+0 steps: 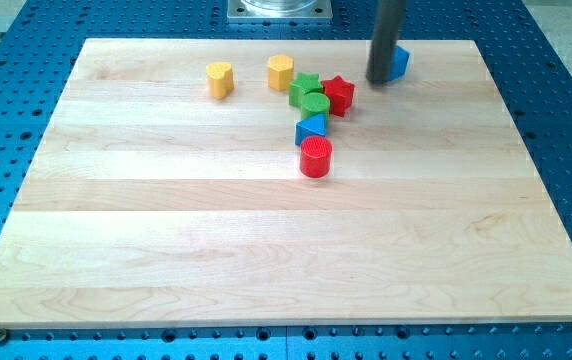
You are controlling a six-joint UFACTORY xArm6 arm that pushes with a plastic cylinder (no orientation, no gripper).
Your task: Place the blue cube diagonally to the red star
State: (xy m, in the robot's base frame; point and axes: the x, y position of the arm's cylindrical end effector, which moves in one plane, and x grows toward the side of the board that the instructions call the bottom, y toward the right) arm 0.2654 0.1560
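The blue cube (pixel 398 62) sits near the board's top edge, right of centre, partly hidden behind my rod. My tip (pixel 380 80) stands just at the cube's left, touching or nearly touching it. The red star (pixel 339 94) lies to the lower left of the cube, a short gap away, and it touches a green cylinder (pixel 314 104) at its left.
A green star (pixel 306 86) sits behind the green cylinder. A blue triangular block (pixel 312 128) and a red cylinder (pixel 316 157) lie below them. A yellow hexagonal block (pixel 281 72) and a yellow heart-like block (pixel 220 79) are at the top left. The wooden board (pixel 266 240) lies on a blue perforated table.
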